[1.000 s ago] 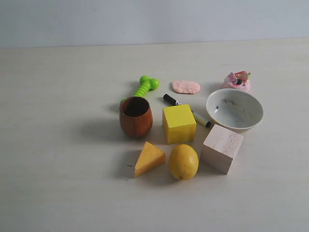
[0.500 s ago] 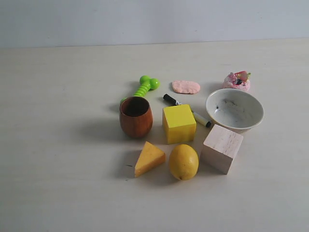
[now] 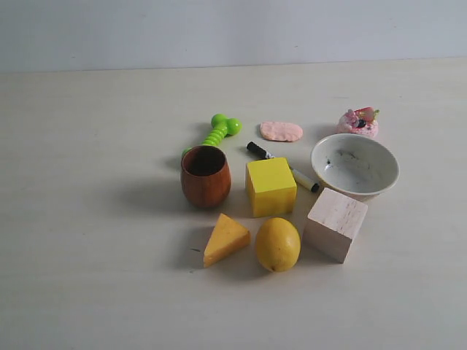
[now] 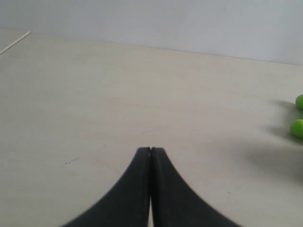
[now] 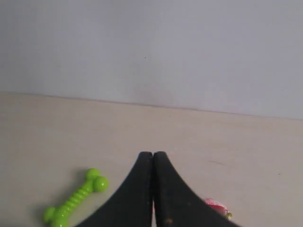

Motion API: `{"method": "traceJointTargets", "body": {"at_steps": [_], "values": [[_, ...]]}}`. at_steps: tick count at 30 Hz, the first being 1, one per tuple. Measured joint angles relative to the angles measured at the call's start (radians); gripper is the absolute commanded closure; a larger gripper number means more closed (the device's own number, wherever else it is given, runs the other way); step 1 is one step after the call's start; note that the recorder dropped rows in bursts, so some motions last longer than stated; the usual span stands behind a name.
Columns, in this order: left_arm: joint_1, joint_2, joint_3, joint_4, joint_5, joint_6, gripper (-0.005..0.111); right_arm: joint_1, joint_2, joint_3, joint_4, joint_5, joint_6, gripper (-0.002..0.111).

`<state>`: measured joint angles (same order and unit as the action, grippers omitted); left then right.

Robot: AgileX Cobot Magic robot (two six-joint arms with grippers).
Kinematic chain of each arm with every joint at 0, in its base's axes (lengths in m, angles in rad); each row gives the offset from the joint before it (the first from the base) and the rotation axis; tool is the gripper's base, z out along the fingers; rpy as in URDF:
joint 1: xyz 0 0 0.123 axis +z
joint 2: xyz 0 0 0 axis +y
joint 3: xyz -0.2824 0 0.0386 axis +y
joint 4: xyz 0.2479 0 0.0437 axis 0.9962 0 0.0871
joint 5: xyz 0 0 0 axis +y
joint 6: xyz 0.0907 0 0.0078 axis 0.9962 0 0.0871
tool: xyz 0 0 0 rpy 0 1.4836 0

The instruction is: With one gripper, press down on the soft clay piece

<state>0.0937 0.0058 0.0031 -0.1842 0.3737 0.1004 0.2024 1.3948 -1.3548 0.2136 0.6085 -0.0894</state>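
The soft clay piece (image 3: 282, 131) is a small flat salmon-pink oval lying on the table behind the yellow cube (image 3: 271, 187). Neither arm shows in the exterior view. My left gripper (image 4: 150, 150) is shut with nothing in it, over bare table, with two green knobs of the bone toy (image 4: 298, 116) off at the frame's edge. My right gripper (image 5: 153, 154) is also shut and empty; its black fingers (image 5: 168, 194) hide the clay in the right wrist view.
Around the clay lie a green bone toy (image 3: 219, 131), a black-capped marker (image 3: 283, 167), a pink toy cake (image 3: 358, 122) and a white bowl (image 3: 354, 166). Nearer stand a brown wooden cup (image 3: 205, 176), cheese wedge (image 3: 225, 238), lemon (image 3: 277, 244) and pale wooden block (image 3: 336, 223).
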Motion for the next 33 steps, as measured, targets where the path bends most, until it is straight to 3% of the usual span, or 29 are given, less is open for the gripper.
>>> {"method": "traceJointTargets", "body": {"at_steps": [5, 12, 25, 33], "values": [[0.000, 0.000, 0.000, 0.000, 0.000, 0.000, 0.107, 0.057, 0.123, -0.115, -0.130, 0.121, 0.069, 0.108], [0.000, 0.000, 0.000, 0.000, 0.000, 0.000, 0.107, 0.072, 0.267, -0.162, -0.156, 0.165, 0.089, 0.108], [0.000, 0.000, 0.000, 0.000, 0.000, 0.000, 0.107, 0.074, 0.533, -0.394, -0.142, 0.328, 0.089, 0.108], [0.000, 0.000, 0.000, 0.000, 0.000, -0.002, 0.107, 0.086, 0.661, -0.441, -0.065, 0.347, 0.079, 0.108]]}}
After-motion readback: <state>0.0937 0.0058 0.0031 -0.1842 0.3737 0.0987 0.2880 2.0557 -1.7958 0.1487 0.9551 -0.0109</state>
